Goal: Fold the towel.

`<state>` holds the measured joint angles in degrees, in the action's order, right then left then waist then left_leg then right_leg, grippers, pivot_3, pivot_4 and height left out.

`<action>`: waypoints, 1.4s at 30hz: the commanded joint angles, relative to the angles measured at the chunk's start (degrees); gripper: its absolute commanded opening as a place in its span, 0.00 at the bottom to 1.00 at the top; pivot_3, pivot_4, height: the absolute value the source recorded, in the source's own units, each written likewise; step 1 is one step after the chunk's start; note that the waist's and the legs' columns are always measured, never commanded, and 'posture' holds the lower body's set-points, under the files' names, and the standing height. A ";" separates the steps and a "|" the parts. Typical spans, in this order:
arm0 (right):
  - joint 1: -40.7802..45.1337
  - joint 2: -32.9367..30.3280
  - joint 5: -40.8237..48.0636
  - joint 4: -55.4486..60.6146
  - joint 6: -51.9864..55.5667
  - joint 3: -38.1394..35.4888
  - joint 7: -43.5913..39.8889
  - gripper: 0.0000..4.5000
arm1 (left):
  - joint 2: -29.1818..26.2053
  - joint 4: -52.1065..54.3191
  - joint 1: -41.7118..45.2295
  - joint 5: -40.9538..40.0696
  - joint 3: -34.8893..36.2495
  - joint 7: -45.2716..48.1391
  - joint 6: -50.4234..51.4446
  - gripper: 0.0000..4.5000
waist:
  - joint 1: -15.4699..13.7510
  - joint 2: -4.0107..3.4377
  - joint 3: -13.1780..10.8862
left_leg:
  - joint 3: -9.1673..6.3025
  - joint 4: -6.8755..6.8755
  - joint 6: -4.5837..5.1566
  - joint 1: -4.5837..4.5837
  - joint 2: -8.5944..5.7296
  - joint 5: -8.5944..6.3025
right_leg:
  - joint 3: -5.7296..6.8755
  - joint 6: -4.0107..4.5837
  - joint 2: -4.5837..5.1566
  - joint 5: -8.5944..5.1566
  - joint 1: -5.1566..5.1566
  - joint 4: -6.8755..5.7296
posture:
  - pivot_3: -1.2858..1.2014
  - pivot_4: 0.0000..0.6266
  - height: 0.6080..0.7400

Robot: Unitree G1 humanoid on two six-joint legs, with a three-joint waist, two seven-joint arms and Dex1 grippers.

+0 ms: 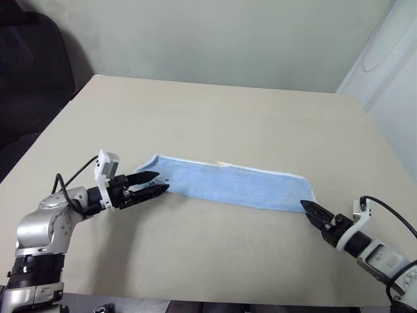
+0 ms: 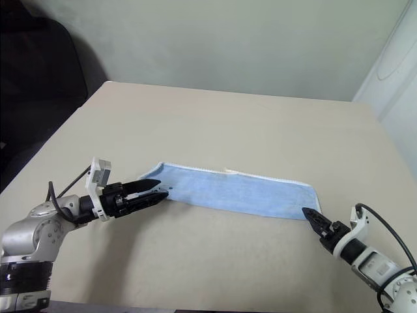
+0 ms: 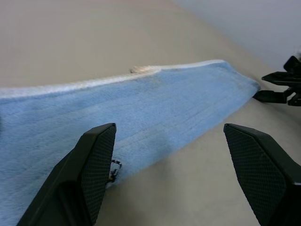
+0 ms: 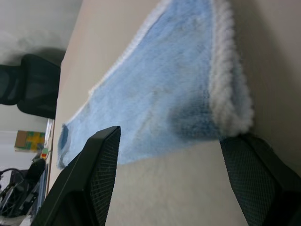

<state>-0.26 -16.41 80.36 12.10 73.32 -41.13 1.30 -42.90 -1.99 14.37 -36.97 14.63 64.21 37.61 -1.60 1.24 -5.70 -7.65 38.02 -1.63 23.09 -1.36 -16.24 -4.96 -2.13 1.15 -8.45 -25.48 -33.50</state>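
Although already doubled into a long narrow strip, the towel point(image 1: 228, 186) lies flat near the middle of the table point(image 1: 215, 117), its white piped edge along the far side. At its left end the left gripper point(image 1: 155, 182) sits with fingers parted, tips just over the corner, nothing pinched. At the opposite end the right gripper point(image 1: 307, 208) rests just beside the near corner; its wrist view shows the fingers point(image 4: 94, 174) spread wide, empty, straddling the towel's end. Judgement: the second fold is in preparation, with both ends approached and neither grasped. Next, one gripper must close on an end's layers together and carry that end across to the other.
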 commanded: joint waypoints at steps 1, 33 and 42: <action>2.57 -0.42 1.88 -1.79 -4.19 1.79 2.38 0.77 | 0.32 3.01 0.94 -0.91 -0.31 -0.66 -0.04 0.88 | -0.01 0.00 0.00 | 0.00 0.00 0.00 0.00 -0.01 0.00 | -0.01 0.00 0.01 0.00 -0.01 0.00 | 0.52 0.24 1.00; -0.64 -13.61 6.53 -5.48 -18.17 1.48 2.92 0.01 | 1.72 3.06 -0.98 -0.74 0.49 -2.05 -1.58 0.89 | -0.15 -0.01 0.11 | 0.00 -0.02 0.03 0.12 0.00 -0.09 | -0.04 -0.10 0.07 -0.09 -0.04 0.04 | 0.52 0.24 1.00; 4.35 -30.21 -6.22 8.55 -15.12 15.90 -11.84 0.01 | 2.91 2.18 0.10 -0.01 -0.61 -2.56 -2.21 0.89 | 0.10 -0.13 0.15 | 0.04 -0.07 0.01 0.08 0.10 -0.09 | 0.02 -0.27 0.06 -0.19 -0.05 0.00 | 0.52 0.24 1.00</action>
<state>3.25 -45.50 76.09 17.64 57.95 -27.21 -7.50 -39.91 -0.27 13.50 -36.83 13.72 61.88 36.54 -1.50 1.11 -5.54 -7.62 37.95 -1.62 23.16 -1.25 -16.32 -4.93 -2.30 1.20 -8.58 -25.52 -33.49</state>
